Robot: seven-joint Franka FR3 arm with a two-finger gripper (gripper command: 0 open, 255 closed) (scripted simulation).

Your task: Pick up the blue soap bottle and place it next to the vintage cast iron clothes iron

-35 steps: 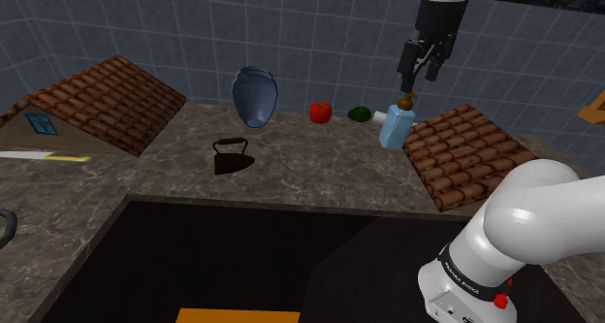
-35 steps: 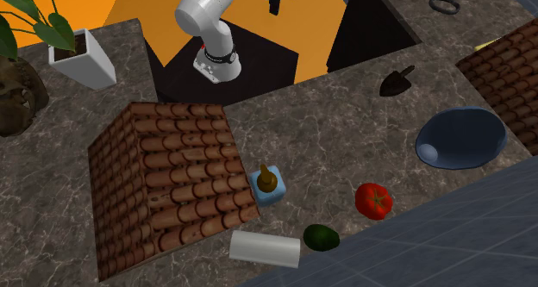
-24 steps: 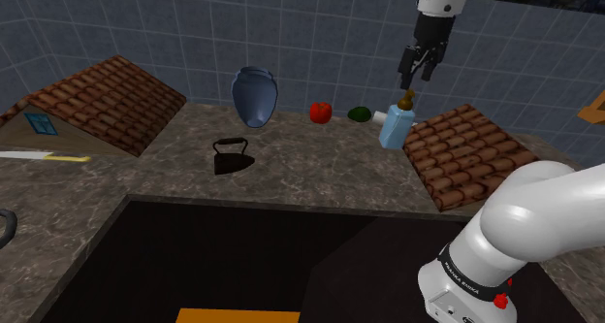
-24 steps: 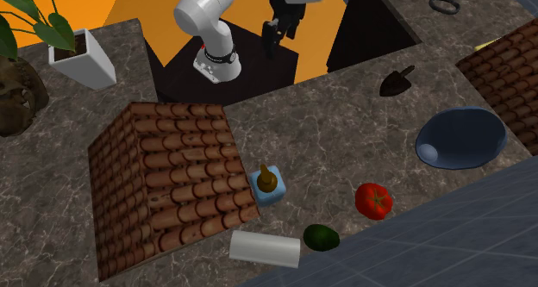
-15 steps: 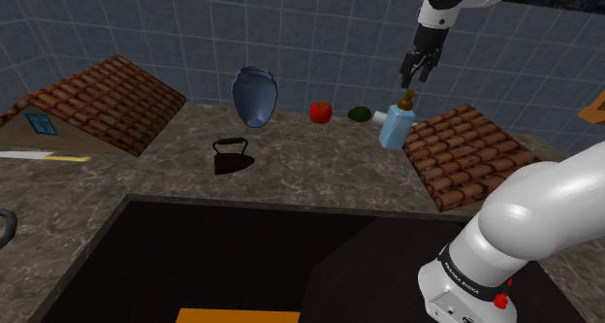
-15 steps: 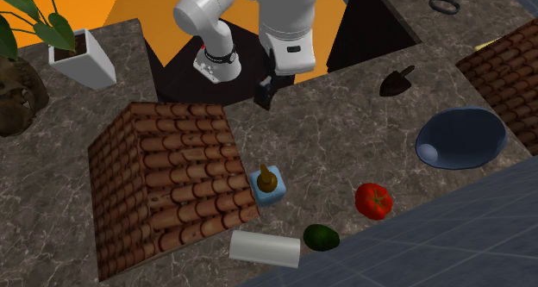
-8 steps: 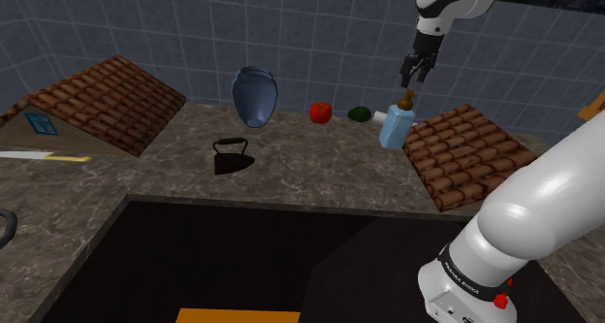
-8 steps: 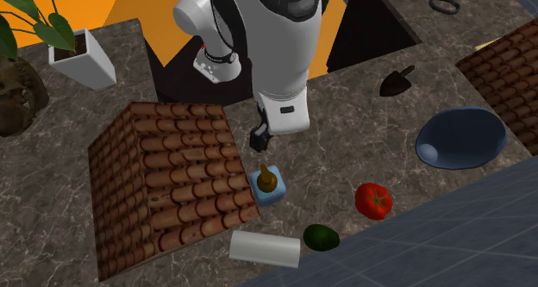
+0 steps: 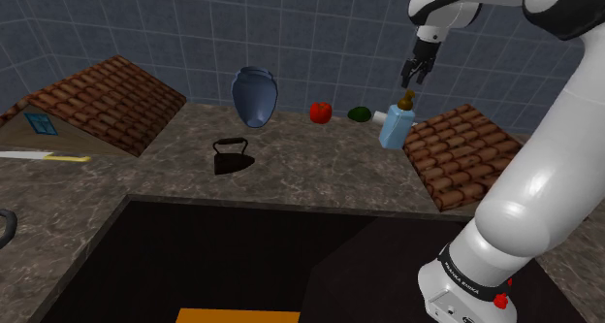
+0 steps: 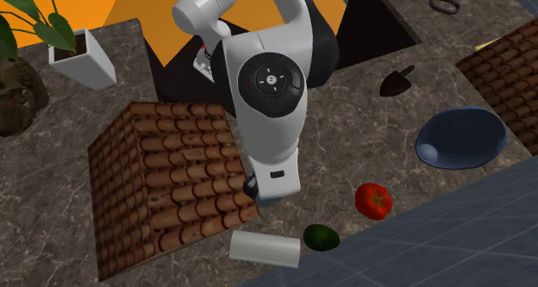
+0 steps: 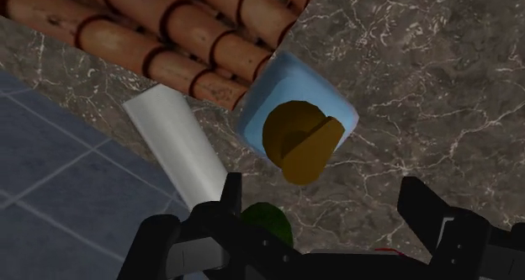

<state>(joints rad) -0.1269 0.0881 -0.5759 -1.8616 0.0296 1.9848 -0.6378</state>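
The light blue soap bottle [image 9: 394, 127] with an ochre pump top stands upright on the marble counter, against the corner of a brown tiled block [image 9: 467, 153]. My gripper [image 9: 417, 75] hangs open just above the pump. In the wrist view the bottle [image 11: 313, 94] lies just beyond the gripper [image 11: 324, 204], whose fingers [image 11: 225, 198] stand wide apart and touch nothing. The black clothes iron [image 9: 233, 156] sits nearer the counter's front edge, well to the shoulder view's left of the bottle. In the second exterior view the arm's hand [image 10: 272, 177] covers the bottle, and the iron [image 10: 397, 82] is at the upper right.
A white cylinder [image 11: 172, 141] and a dark green fruit [image 11: 269, 219] lie just behind the bottle by the tiled wall. A red fruit [image 9: 320, 112] and a blue vase [image 9: 255, 96] stand behind the iron. A second tiled block [image 9: 102, 103] is at the left; a dark sink recess [image 9: 262, 263] lies in front.
The arm has swung out from above the stand across the counter. The gripper has travelled to a spot over the bottle's pump. The bottle and iron have not moved.
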